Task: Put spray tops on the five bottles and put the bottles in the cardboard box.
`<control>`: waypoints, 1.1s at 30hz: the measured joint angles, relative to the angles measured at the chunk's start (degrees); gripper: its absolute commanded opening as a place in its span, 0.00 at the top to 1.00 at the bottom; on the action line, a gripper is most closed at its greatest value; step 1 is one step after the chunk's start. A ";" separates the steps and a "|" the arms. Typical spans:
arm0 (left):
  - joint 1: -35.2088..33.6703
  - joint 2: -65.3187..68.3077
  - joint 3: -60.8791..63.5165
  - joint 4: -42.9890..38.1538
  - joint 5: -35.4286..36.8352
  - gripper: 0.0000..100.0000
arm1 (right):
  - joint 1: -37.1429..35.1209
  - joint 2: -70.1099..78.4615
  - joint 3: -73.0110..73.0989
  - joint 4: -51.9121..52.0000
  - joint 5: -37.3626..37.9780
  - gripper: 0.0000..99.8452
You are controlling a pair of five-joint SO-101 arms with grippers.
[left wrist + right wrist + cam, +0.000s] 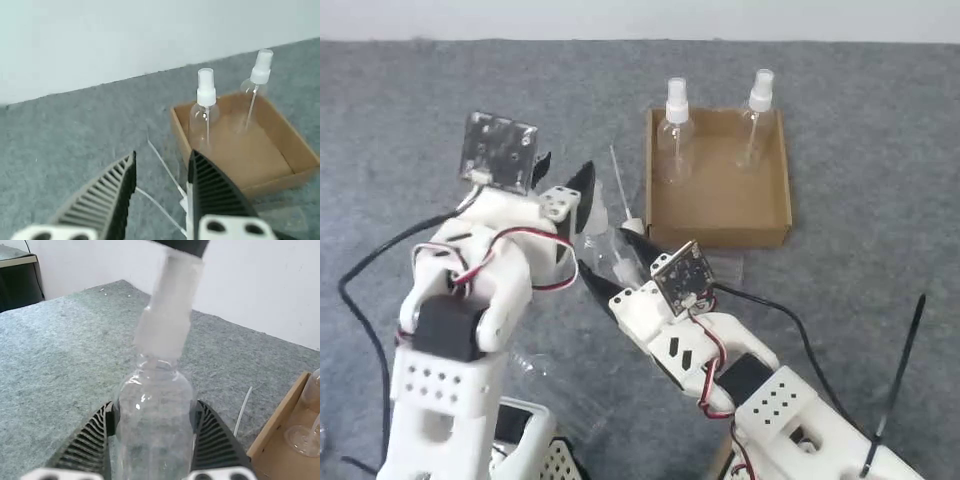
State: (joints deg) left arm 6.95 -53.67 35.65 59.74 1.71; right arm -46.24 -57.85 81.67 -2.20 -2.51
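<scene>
Box (pixel 718 238) holds 2 spray-topped bottles (pixel 675 145) (pixel 755 125); right pincer (pixel 154 412) clamps another bottle (pixel 155 387), left pincer (pixel 160 170) stands open.

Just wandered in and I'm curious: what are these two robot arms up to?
The right end effector grips a clear plastic bottle with a white spray top on its neck. The left end effector sits close by, jaws apart. Two more clear bottles with white spray tops already stand in the brown cardboard box; a loose spray top lies on the grey carpet.

Two spray-topped bottles (pixel 676 140) upright in box (pixel 720 205)
</scene>
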 measured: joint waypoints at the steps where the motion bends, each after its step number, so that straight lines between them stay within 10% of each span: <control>1: 0.00 1.14 0.00 0.00 -0.35 0.84 | 0.00 0.00 0.00 0.00 0.00 0.99; 33: -0.09 -3.87 8.97 -2.46 -2.73 0.85 | 0.53 -0.70 0.97 0.00 -0.18 0.99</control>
State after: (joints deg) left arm 6.86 -57.54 44.62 57.27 -1.01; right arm -45.71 -58.55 82.64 -2.20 -2.68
